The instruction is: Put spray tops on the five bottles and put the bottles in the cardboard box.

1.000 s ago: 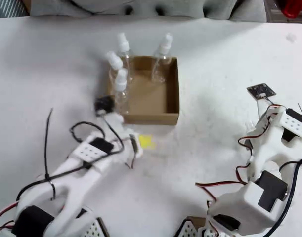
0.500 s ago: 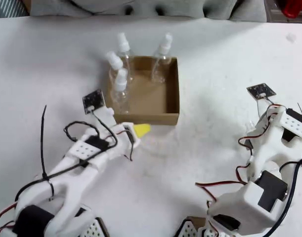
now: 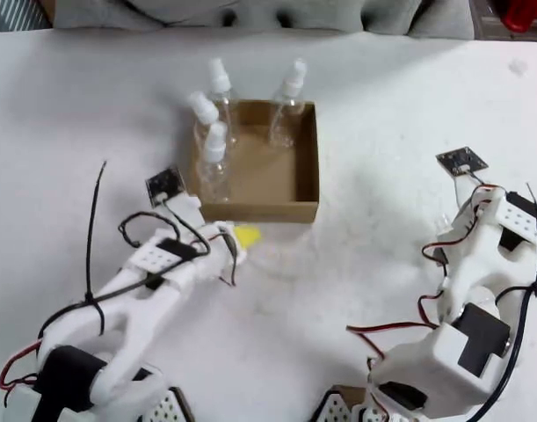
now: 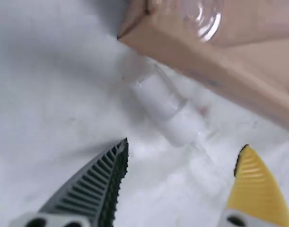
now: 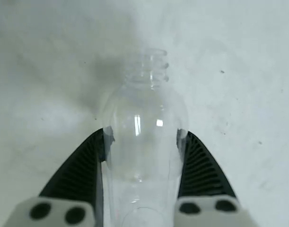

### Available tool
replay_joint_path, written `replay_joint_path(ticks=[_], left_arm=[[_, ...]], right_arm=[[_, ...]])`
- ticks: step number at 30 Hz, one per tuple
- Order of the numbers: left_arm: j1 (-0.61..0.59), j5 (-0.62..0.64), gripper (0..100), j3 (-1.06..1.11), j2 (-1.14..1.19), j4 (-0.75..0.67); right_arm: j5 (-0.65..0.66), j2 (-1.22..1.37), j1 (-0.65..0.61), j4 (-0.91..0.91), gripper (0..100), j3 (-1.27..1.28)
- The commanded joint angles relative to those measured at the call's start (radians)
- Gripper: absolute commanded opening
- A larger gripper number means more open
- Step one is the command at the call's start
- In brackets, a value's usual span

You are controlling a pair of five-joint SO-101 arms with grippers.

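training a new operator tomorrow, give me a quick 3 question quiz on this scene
1. How many capped bottles stand in the cardboard box?
2. True or false: the bottle in the right gripper is already capped.
3. What lies just ahead of the left gripper? A) a spray top B) a lid C) a cloth

Key: 1. four. 2. false, its threaded neck is bare. 3. A, beside the box's wall.
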Motion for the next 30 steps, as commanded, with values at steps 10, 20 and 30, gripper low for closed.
replay_joint_path(ticks=[10,20,30], left_arm=[[-0.016,0.018,34,-0.06,-0.001,-0.012],[-0.061,0.018,34,-0.064,-0.001,-0.012],[-0.093,0.018,24,-0.14,0.119,-0.011]], right_arm=[[0.003,-0.051,-0.025,-0.004,1.6,-0.048],[0.003,-0.051,-0.036,-0.002,1.6,-0.048],[0.003,-0.051,-0.038,0.015,1.6,-0.043]])
